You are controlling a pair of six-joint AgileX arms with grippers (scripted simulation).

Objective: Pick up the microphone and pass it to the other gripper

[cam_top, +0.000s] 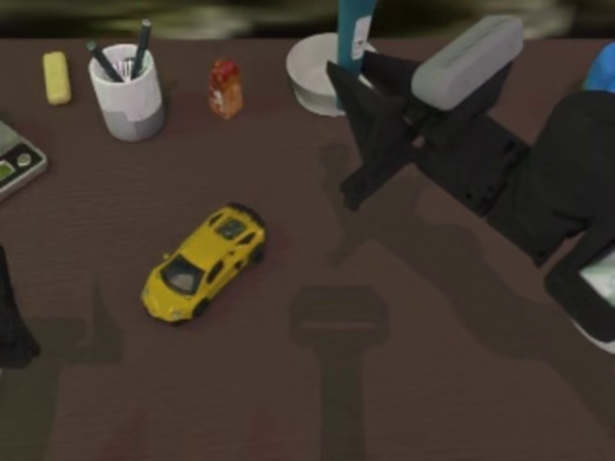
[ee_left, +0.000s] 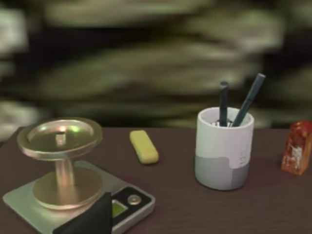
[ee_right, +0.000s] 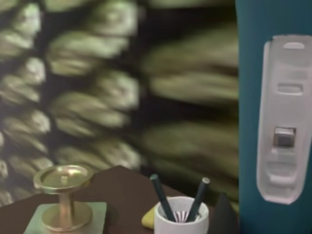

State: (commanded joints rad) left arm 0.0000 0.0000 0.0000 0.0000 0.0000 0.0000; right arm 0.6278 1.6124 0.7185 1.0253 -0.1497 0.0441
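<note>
The microphone [cam_top: 354, 29] stands upright and lifted at the back of the table, its teal handle running past the top view's upper edge above a white bowl [cam_top: 309, 75]. My right gripper [cam_top: 348, 115], the one with a light grey block, is shut on it from the right. In the right wrist view the microphone [ee_right: 251, 107] fills one side, its white switch strip facing the camera. Its head is hidden. The other gripper, my left one [cam_top: 10, 331], is parked at the table's left edge and stands open; one black finger [ee_left: 90, 219] shows in its wrist view.
A yellow toy car [cam_top: 205, 261] sits left of centre. Along the back left are a white cup with dark pens [cam_top: 128, 91], a yellow eraser [cam_top: 56, 77] and a red-orange block [cam_top: 225, 88]. A scale [cam_top: 14, 158] bearing a brass weight [ee_left: 59, 161] lies at the left edge.
</note>
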